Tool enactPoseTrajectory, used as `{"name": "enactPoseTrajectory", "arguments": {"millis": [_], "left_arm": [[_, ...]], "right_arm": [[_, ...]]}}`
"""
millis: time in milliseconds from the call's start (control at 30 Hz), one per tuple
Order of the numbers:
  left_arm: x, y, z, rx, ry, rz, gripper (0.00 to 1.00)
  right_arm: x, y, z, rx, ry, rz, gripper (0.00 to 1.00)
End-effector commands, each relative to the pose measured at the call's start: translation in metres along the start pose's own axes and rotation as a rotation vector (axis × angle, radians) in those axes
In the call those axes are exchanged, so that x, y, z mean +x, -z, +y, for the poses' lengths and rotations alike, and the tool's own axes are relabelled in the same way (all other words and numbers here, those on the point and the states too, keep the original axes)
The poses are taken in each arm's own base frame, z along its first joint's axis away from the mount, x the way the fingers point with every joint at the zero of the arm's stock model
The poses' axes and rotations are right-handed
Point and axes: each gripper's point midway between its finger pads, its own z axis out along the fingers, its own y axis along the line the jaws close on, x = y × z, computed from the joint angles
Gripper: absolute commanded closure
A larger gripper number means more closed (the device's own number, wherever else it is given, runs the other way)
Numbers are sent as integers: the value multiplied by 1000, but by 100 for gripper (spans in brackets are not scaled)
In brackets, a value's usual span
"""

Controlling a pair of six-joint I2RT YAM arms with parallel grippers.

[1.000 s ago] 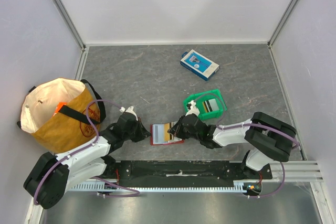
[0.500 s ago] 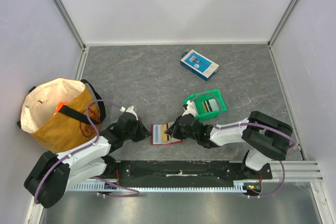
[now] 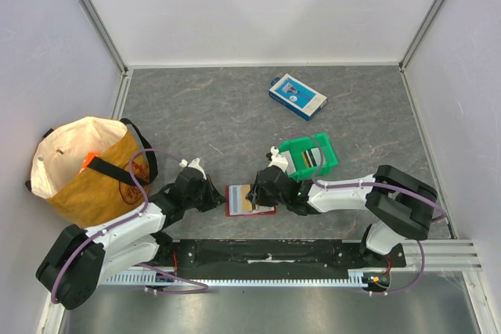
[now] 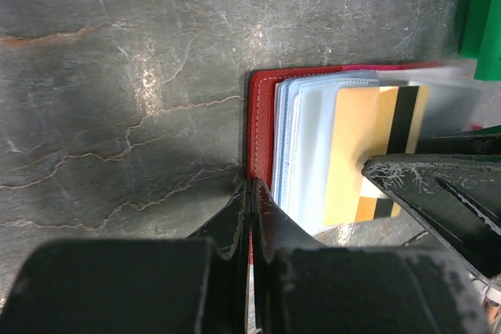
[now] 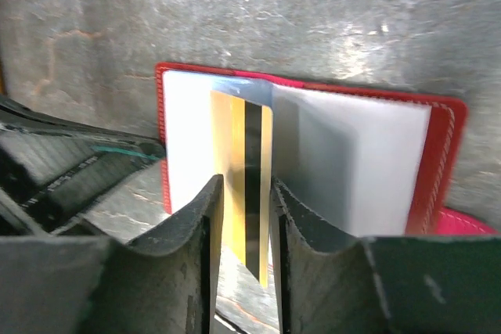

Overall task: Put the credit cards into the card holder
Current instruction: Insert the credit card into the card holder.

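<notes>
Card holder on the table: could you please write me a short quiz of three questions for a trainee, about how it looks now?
1. True or false: the card holder lies folded shut.
2. Which card sits among its clear sleeves? A) plain black B) yellow with a black stripe C) light blue
3. Which gripper is shut on the holder's red edge?

Key:
1. False, it lies open.
2. B.
3. The left gripper. The right gripper has its fingers slightly apart at the card.
</notes>
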Motion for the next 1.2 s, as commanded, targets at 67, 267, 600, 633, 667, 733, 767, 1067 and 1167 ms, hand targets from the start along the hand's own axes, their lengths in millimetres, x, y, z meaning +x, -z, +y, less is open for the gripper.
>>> {"name": "enactPoseTrajectory", "arguments": {"millis": [67, 267, 600, 633, 667, 733, 767, 1067, 1167], "left_arm": [[7, 2, 7, -26, 9, 28, 98], [7, 2, 5, -22, 2, 26, 98], [5, 2, 4, -17, 1, 21, 98], [5, 2, 4, -20, 1, 23, 98], [5, 2, 4, -20, 1, 23, 98], [5, 2, 3, -15, 1, 22, 98], [4, 2, 3, -15, 1, 20, 98], [4, 0, -1, -5, -3, 27, 98], [4, 0, -1, -3, -1, 27, 98]], "right_arm": [[-21, 17, -5, 94, 122, -63, 55], [-13, 10, 2, 65, 136, -21, 52], [-9, 4, 3, 64, 142, 1, 52], [-10, 5, 3, 66, 142, -3, 51], [-10, 5, 4, 63, 145, -3, 51], [-8, 4, 8, 47, 147, 10, 51], [-8, 3, 13, 25, 145, 14, 52], [-2, 0, 41, -106, 140, 42, 54], [1, -2, 45, -128, 133, 56, 54]]}}
